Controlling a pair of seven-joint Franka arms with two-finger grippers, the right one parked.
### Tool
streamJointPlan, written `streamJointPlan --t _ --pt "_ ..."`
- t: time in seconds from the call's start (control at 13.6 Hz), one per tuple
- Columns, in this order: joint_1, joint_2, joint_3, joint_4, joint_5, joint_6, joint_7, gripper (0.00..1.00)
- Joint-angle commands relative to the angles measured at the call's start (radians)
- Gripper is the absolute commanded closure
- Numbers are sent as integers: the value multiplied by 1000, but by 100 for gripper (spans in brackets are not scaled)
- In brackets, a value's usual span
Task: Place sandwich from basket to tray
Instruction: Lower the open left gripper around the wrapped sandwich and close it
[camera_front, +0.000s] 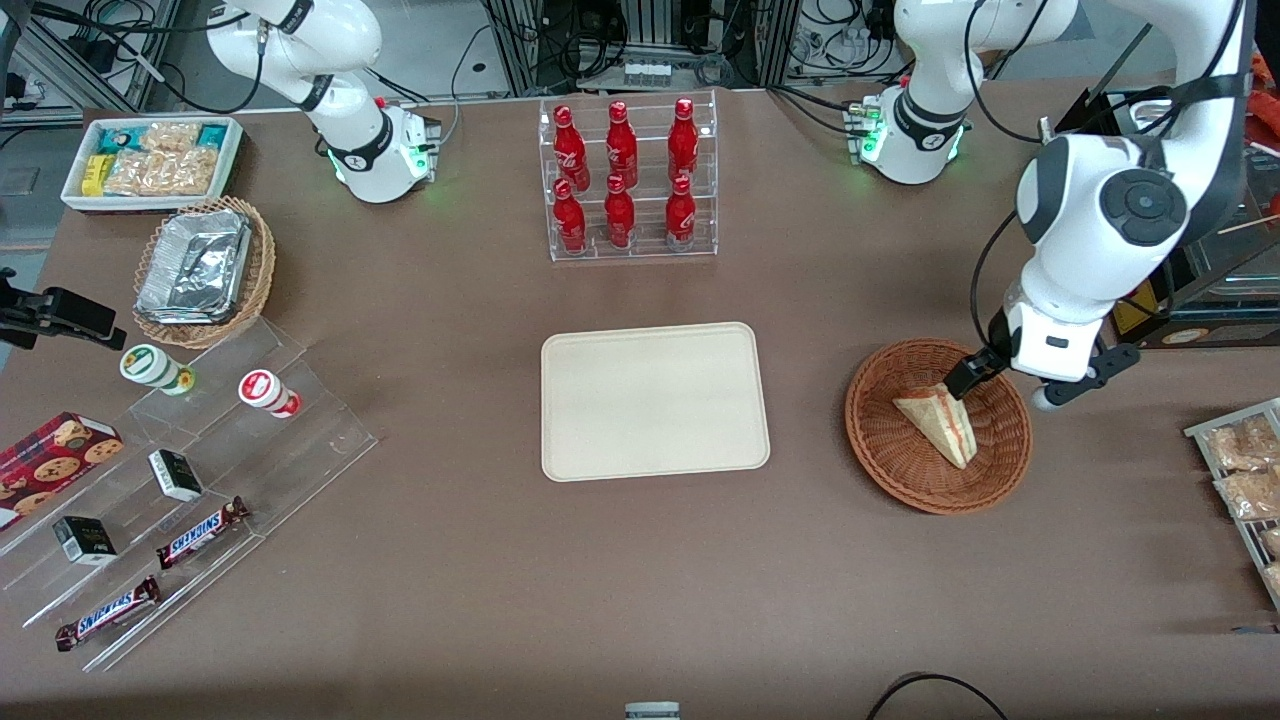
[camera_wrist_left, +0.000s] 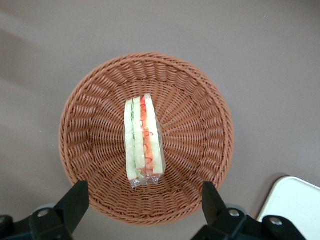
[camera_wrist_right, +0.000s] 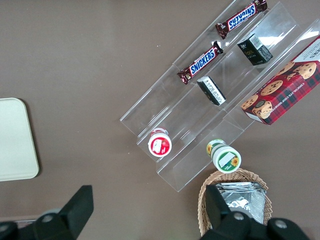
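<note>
One tray (camera_front: 655, 400), two baskets (camera_front: 938, 426), one sandwich (camera_front: 938, 424), two grippers (camera_front: 1005, 382).
The empty tray lies mid-table; the sandwich lies in one basket, its long axis slanting, narrow tip nearer the front camera, under one gripper's spread, empty fingers (camera_wrist_left: 75, 202).

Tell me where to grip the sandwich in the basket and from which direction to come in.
Grip the sandwich across its two flat bread faces, near mid-length, coming straight down from above. It lies in the basket with the layered cut edge facing up, so the open tool hovering above could probably straddle the narrow width with one finger on each bread face.
</note>
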Motion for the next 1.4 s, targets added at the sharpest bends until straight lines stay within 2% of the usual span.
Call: streamJointPlan --t 0.0,0.22,0.89,0.96,1.03,1.11,1.18,1.33 --pt "-3 -23 4 -81 20 86 -34 0" --pt "0 30 5 -119 20 198 -61 0" --pt "2 205 16 -118 19 368 -76 0" --pt "2 216 18 -115 19 370 -76 4" --pt "2 221 18 -113 17 370 -81 37" --pt "2 221 18 -111 19 370 -87 75" --pt "11 219 18 -110 19 370 -86 100" --pt "12 216 19 -108 19 370 -78 100"
